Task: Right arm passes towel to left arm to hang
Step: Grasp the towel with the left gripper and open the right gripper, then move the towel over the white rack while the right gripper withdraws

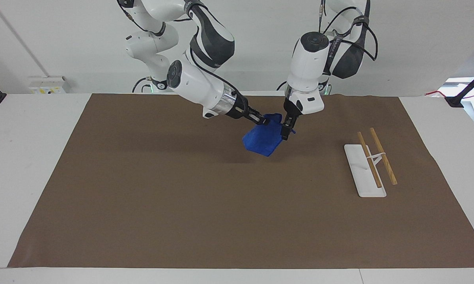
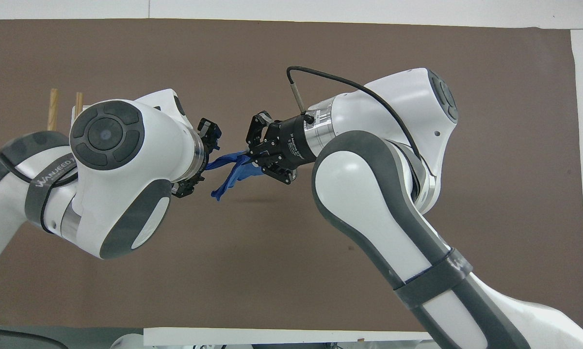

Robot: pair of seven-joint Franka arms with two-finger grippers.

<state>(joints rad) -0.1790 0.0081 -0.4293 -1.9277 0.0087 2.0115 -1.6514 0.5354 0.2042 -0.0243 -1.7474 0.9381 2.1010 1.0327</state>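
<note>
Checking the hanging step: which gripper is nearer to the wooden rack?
Left. The left gripper is at the towel's edge on the side toward the rack; the right gripper grips the towel's other side.

Brown mat (image 1: 181, 197) on white table (image 1: 24, 157), white-based rack (image 1: 364, 171) with two wooden rods (image 1: 383, 156)

One text reads clearly — "WANJEED", partly cut off, in white on the grey band (image 2: 49, 180) around the left arm. The gripper body's small white lettering is unreadable.
</note>
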